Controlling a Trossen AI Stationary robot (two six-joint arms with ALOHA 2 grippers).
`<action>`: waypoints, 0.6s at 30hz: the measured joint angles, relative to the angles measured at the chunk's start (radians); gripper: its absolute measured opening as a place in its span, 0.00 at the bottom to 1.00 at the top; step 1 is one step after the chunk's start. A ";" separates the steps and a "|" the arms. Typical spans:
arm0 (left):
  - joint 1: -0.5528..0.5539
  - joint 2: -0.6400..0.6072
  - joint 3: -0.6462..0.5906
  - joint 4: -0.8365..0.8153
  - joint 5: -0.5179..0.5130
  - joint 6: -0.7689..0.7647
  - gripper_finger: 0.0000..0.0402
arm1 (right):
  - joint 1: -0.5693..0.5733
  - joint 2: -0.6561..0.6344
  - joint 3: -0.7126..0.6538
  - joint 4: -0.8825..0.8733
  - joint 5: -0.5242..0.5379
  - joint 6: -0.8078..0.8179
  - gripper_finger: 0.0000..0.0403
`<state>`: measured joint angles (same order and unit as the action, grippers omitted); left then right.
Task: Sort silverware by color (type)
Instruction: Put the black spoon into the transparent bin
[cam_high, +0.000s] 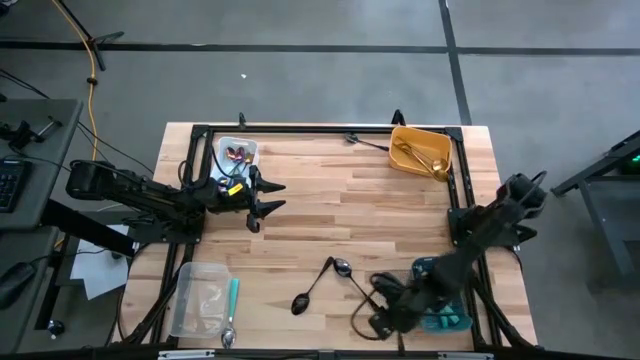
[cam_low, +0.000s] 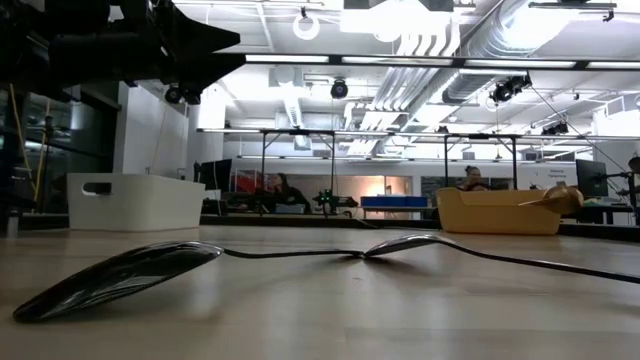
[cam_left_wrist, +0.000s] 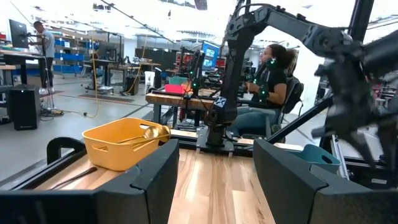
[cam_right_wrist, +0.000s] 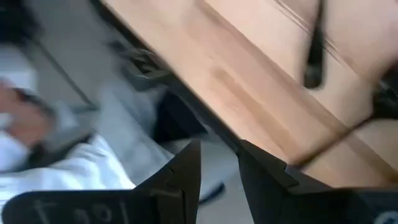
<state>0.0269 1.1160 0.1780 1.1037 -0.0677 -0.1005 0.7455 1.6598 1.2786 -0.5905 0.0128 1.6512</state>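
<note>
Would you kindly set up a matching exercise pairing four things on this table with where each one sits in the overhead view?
Things:
1. yellow bin
2. clear bin
3. black spoons
4. left gripper

Places:
A. near left corner
B. open, above the wood right of the white bin
C. far right corner
D. bare wood near the front edge

Pairs: 1-C, 2-A, 3-D, 4-B

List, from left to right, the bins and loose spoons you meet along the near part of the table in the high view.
Clear bin with a teal-handled spoon at its right edge → black spoon → second dark spoon → teal bin, partly under the right arm.
</note>
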 joint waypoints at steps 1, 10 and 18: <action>0.000 0.000 0.000 0.000 0.000 0.000 0.50 | -0.014 0.024 0.005 -0.017 -0.047 0.000 0.25; 0.000 0.000 0.000 -0.005 0.000 0.000 0.50 | -0.058 0.170 0.029 -0.218 -0.215 0.121 0.25; 0.000 0.000 0.000 -0.007 0.000 -0.001 0.50 | -0.058 0.238 0.030 -0.251 -0.231 0.129 0.25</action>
<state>0.0269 1.1160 0.1783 1.0969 -0.0677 -0.1013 0.6872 1.8975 1.3083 -0.8417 -0.2187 1.7802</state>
